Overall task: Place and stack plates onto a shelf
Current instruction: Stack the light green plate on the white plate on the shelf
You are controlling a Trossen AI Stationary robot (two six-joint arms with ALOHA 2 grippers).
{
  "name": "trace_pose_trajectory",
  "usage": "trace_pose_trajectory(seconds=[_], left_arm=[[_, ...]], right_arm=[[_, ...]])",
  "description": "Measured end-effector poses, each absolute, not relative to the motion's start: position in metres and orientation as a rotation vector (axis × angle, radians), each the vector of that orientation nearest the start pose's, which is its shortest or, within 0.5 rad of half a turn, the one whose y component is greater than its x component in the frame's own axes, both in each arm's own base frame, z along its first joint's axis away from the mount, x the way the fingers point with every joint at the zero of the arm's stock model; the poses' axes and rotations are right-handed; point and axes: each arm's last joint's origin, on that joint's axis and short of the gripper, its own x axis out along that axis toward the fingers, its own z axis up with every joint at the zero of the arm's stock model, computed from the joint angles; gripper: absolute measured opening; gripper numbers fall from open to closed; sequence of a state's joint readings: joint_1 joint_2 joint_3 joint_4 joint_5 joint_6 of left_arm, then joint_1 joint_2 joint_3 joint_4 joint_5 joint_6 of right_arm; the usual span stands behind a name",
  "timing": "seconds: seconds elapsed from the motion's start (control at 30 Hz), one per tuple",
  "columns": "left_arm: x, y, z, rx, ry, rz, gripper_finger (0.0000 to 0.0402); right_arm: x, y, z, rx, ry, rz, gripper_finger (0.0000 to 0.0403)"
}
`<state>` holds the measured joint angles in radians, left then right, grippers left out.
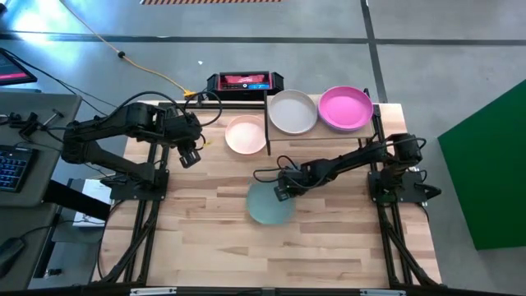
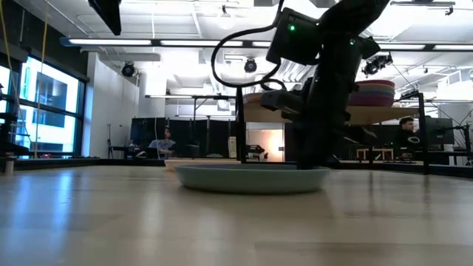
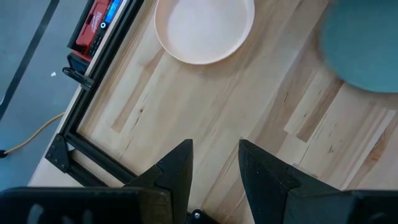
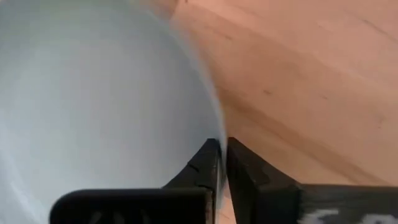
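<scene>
1. Bright, even overhead light; ceiling strip lamps [image 2: 96, 41] glare in the low view.
2. Near desk [image 2: 148, 229] blurred there.
3. Teal plate [image 4: 93, 99] soft, out of focus at the right wrist.

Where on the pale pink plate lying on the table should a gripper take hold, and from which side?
Grip the pale pink plate by its raised rim, one finger inside and one outside. It lies flat and shallow, so coming from above at the edge nearest the left gripper looks best.

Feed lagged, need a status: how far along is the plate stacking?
Done: grey-white plate and magenta plate sit on the shelf. In hand: right gripper pinches the teal plate rim on the table. Left: pale pink plate, beside the waiting left gripper.
</scene>
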<state>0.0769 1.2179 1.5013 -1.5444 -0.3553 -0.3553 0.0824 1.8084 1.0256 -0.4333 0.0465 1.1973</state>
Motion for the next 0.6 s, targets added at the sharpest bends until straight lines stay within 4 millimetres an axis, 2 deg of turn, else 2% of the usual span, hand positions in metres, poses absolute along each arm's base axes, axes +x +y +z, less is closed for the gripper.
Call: trace_pose_trajectory(seconds=[0.23, 0.6], left_arm=[[0.175, 0.024, 0.387, -0.127, 1.17, 0.589, 0.012], [0.175, 0.024, 0.387, -0.128, 1.168, 0.589, 0.012]], right_arm=[[0.329, 0.026, 0.145, 0.987, 1.09, -0.656, 0.0003], [0.314, 0.024, 0.184, 0.954, 1.019, -0.616, 0.0]])
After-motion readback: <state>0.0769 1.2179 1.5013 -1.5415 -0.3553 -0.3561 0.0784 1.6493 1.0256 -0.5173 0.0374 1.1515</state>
